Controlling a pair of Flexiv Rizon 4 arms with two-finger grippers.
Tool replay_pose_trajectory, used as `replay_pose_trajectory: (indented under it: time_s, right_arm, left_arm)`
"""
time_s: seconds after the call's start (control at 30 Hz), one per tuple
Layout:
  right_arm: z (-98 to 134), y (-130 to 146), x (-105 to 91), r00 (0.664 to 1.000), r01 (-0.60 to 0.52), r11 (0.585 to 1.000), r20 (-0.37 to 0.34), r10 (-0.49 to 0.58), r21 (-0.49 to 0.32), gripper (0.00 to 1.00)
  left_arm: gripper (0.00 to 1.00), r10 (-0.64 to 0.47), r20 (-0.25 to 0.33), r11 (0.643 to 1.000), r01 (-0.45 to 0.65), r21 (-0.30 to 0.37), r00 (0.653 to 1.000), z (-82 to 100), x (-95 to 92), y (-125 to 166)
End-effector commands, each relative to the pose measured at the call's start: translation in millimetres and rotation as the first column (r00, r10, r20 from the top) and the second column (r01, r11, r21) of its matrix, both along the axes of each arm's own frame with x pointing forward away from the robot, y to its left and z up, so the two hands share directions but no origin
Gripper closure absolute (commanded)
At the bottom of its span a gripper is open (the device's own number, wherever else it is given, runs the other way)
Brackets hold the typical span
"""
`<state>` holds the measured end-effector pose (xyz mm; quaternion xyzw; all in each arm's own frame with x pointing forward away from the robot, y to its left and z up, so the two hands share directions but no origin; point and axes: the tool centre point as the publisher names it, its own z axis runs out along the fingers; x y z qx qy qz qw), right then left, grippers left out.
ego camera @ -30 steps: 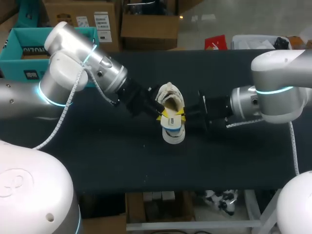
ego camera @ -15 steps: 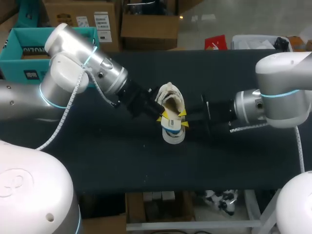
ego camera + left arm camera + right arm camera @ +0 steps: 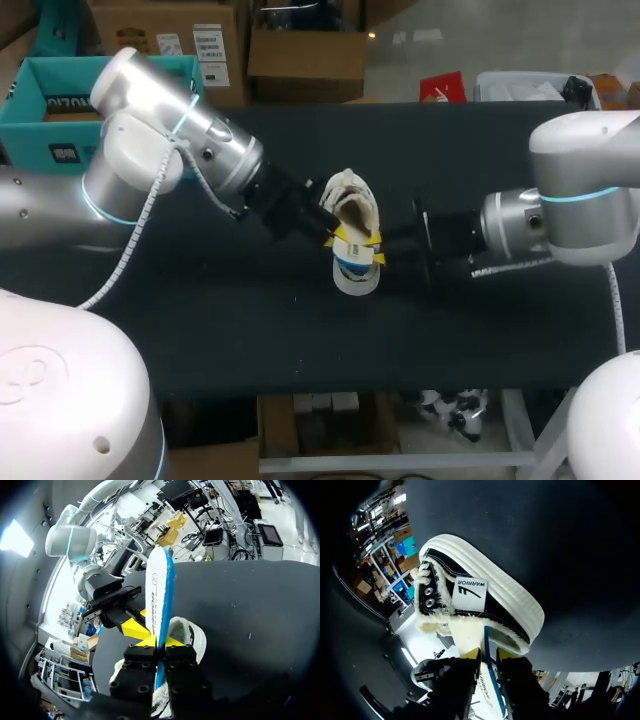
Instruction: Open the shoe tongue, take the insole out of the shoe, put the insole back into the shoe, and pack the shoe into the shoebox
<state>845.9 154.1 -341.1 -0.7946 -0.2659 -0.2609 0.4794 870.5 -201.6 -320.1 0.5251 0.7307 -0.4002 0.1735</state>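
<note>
Black with a white rubber sole and fleecy lining, the shoe (image 3: 485, 605) lies mid-table (image 3: 200, 320) between the two arms. Its mouth is spread wide, so the tongue step looks done. The white and blue insole (image 3: 157, 600) stands edge-on, mostly out of the shoe. The left claw (image 3: 156, 641) is nearly closed and pinches the insole's thin edge. The right claw (image 3: 487, 654) is slightly open around it, with the shoe just ahead of its fingers. The robot is probably at the removal step or the refit step; which one cannot be told. Left to do are seating the insole fully and packing the shoe into the teal box (image 3: 40, 110) by the far left corner.
</note>
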Motion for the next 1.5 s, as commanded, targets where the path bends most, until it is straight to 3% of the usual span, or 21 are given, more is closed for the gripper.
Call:
replay_pose_trajectory:
  time_s: [0.03,0.13,0.23,0.27,0.53,1.1,1.5]
  right_arm:
    - [-4,0,1.0,1.000,-0.005,1.000,-0.010,0.005,0.012,0.58]
    - [-5,0,0.6,1.000,-0.008,1.000,-0.014,0.008,0.023,0.62]
    - [-4,2,1.1,1.000,-0.017,0.999,-0.004,0.017,0.044,0.94]
    - [-3,2,1.0,1.000,-0.019,0.999,-0.001,0.019,0.049,1.00]
    - [-4,7,3.4,0.999,-0.033,0.998,0.005,0.032,0.048,1.00]
    - [-2,10,23.2,0.996,0.010,0.998,0.086,-0.005,-0.056,1.00]
    - [2,10,21.8,0.993,0.037,0.995,0.111,-0.027,-0.088,1.00]
  left_arm:
    - [1.00,0.005,0.003,1.000,-0.004,-0.004,1.000,-2.2,-1.4,-3]
    - [1.00,0.003,0.004,1.000,-0.003,-0.005,1.000,-2.7,-1.1,-3]
    - [1.00,0.004,0.006,1.000,-0.004,-0.002,1.000,-3.9,-0.9,-4]
    - [1.00,0.005,0.006,1.000,-0.005,-0.001,1.000,-4.3,-0.8,-4]
    - [1.00,0.013,0.007,1.000,-0.013,0.006,1.000,-7.6,1.5,-3]
    - [1.00,0.012,0.049,1.000,-0.013,0.008,0.999,-6.2,16.6,-7]
    - [1.00,-0.022,0.078,1.000,0.022,-0.004,0.997,-6.0,8.8,-7]
